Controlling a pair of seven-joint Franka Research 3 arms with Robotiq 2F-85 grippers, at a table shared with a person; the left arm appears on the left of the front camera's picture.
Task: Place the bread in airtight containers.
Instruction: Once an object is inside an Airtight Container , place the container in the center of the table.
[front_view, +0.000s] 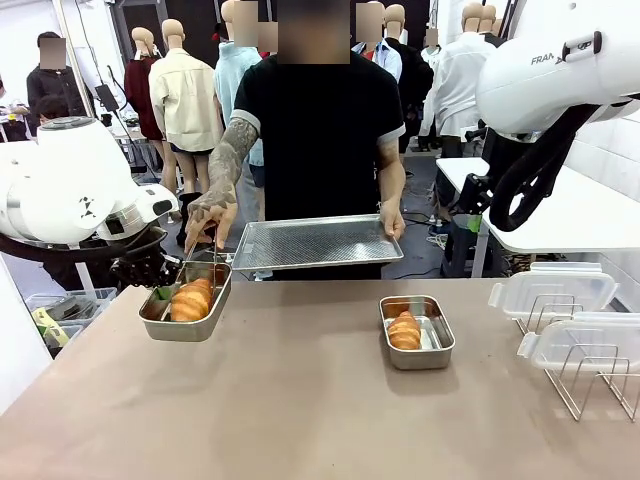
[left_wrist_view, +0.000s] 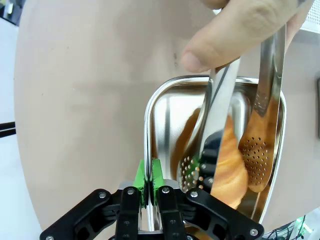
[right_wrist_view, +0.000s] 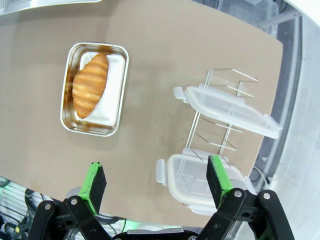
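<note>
Left gripper clamped on rim of small rectangular steel tub, left side; golden ridged croissant inside, between person's perforated metal tongs. Second croissant in second tub, centre-right. Right gripper spread wide, empty.

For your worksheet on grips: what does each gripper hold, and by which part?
The left gripper grips the tub with a croissant by its rim. The right gripper is open and holds nothing.
</note>
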